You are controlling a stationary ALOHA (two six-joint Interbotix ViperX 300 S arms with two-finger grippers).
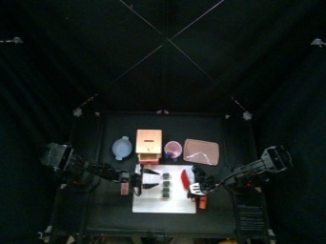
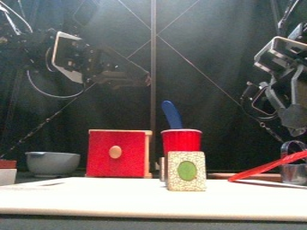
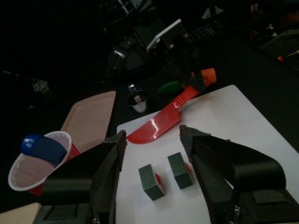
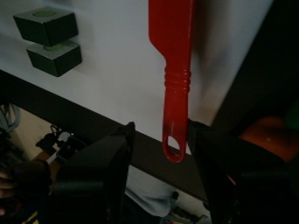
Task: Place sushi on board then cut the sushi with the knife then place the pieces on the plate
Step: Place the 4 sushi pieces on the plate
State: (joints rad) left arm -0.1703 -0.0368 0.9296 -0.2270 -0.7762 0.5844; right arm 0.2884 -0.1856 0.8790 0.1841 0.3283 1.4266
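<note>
The flat white cutting board (image 1: pixel 166 205) carries the sushi, and the flat pink tray (image 1: pixel 201 150) behind it is bare, so plating is left to do. The left gripper (image 3: pixel 156 133) hovers wide open over the blocks, holding nothing. The right gripper (image 4: pixel 162 131) straddles the handle of the red toy knife (image 3: pixel 163 118), open and unclamped. The knife slants across the board's right half, blade toward the sushi, handle toward the right arm. The dark green toy sushi blocks (image 3: pixel 179 169) sit mid-board, two of them just apart, so the cut looks made
</note>
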